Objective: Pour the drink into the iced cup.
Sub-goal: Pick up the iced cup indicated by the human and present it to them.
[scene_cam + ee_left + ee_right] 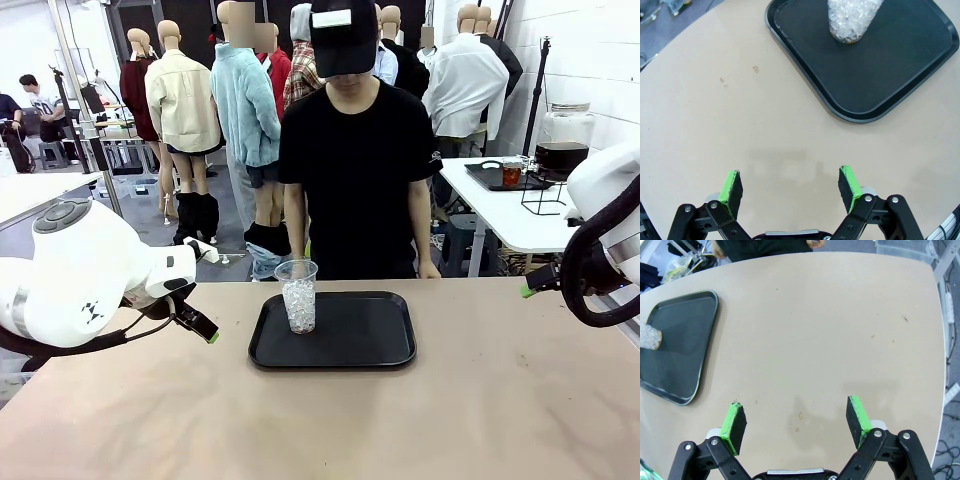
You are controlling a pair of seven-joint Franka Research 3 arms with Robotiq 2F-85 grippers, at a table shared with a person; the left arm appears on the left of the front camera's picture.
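The right tool (795,412) hovers, jaws wide apart, above the table (830,330), iced cup (650,337) on the black tray (677,360).

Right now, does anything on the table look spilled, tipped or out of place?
Nothing stands out. The iced cup stands upright on the black tray, with no spill around it; the table carries only a few faint specks.

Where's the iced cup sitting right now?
In the front view the iced cup stands upright on the left half of the black tray, centre of frame, just in front of the person.
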